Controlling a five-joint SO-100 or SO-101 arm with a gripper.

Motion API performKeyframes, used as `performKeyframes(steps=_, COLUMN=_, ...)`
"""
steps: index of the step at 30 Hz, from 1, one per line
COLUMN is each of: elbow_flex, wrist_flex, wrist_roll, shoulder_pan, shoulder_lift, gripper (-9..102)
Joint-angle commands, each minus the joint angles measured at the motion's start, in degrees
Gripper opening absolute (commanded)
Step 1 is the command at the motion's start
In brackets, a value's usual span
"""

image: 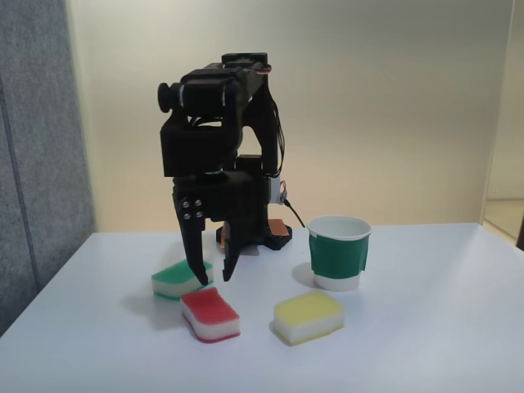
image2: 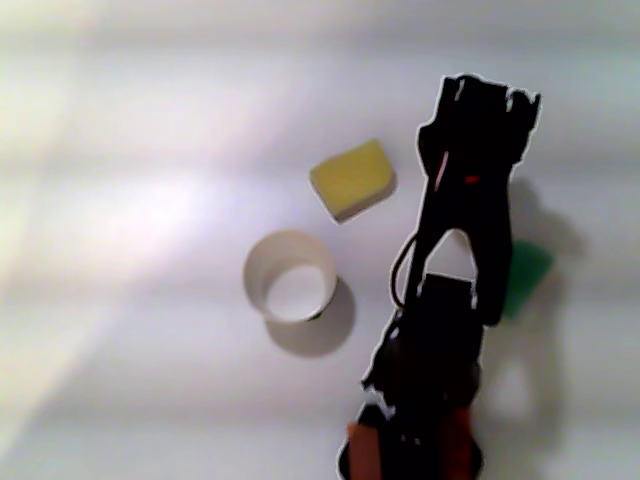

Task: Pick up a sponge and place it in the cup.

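Observation:
The red-topped sponge (image: pixel 210 314) lies flat on the white table, front left in the fixed view. My black gripper (image: pixel 214 277) hangs just above and behind it, fingers pointing down and spread apart with nothing between them. The cup (image: pixel 338 253), white with a dark green sleeve, stands upright to the right of the arm. In the other view, looking down, the cup (image2: pixel 290 277) shows as an open white ring left of the arm, and the arm covers the red sponge.
A green-topped sponge (image: pixel 181 277) lies just left of the gripper's fingers, and a yellow-topped sponge (image: pixel 308 317) sits in front of the cup. From above, the yellow sponge (image2: pixel 351 178) and green sponge (image2: pixel 525 274) flank the arm. The arm's base (image: pixel 270 233) is behind.

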Motion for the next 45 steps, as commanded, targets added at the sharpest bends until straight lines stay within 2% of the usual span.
performKeyframes(steps=1, elbow_flex=-0.8, wrist_flex=-0.7, wrist_roll=-2.5, shoulder_pan=1.3, shoulder_lift=1.1, gripper=16)
performKeyframes(steps=12, elbow_flex=2.9, wrist_flex=-1.5, wrist_roll=-6.2, shoulder_pan=-0.7, shoulder_lift=1.5, gripper=33)
performKeyframes(steps=22, elbow_flex=9.3, wrist_flex=-3.6, wrist_roll=-7.2, shoulder_pan=-2.7, shoulder_lift=3.6, gripper=34)
performKeyframes(steps=31, elbow_flex=11.5, wrist_flex=-9.3, wrist_roll=-8.9, shoulder_pan=-2.5, shoulder_lift=2.4, gripper=32)
performKeyframes(steps=34, elbow_flex=11.9, wrist_flex=-10.8, wrist_roll=-9.4, shoulder_pan=-1.8, shoulder_lift=1.7, gripper=29)
performKeyframes(steps=38, elbow_flex=12.4, wrist_flex=-13.5, wrist_roll=-12.0, shoulder_pan=-1.1, shoulder_lift=0.6, gripper=19)
performKeyframes(steps=45, elbow_flex=12.0, wrist_flex=-14.9, wrist_roll=-14.5, shoulder_pan=0.0, shoulder_lift=-1.7, gripper=15)
